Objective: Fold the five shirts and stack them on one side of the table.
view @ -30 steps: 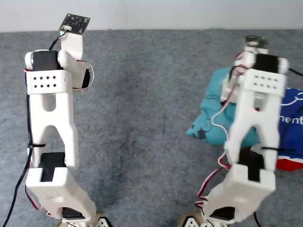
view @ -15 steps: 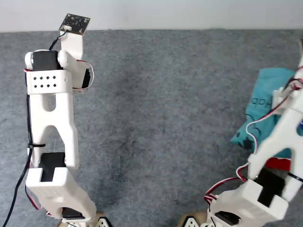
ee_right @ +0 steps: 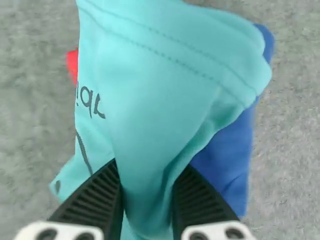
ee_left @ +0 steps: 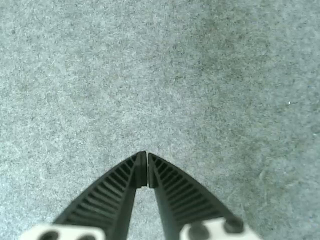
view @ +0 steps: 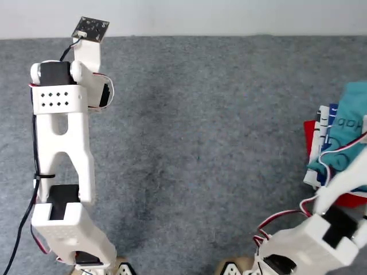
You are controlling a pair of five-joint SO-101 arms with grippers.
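Observation:
My right gripper (ee_right: pixel 147 175) is shut on a teal shirt (ee_right: pixel 165 100), a bunched fold of it pinched between the black fingers. The teal shirt (view: pixel 347 132) hangs over a stack at the table's right edge. In that stack a blue shirt (ee_right: pixel 235 155) lies directly below and a red shirt (ee_right: pixel 72 62) shows at one side. From above, the red shirt (view: pixel 311 134) and a white striped one (view: pixel 324 123) peek out beside the teal. My left gripper (ee_left: pixel 147 170) is shut on nothing, well above bare grey carpet.
The grey carpeted table (view: pixel 200 143) is bare across its middle. The left arm (view: pixel 63 132) stands stretched along the left side. The right arm's base (view: pixel 309 246) sits at the near right corner. A pale wall runs along the far edge.
The right arm has swung to the right with the teal shirt, from right of the middle to over the stack at the right edge. The left arm has stayed still.

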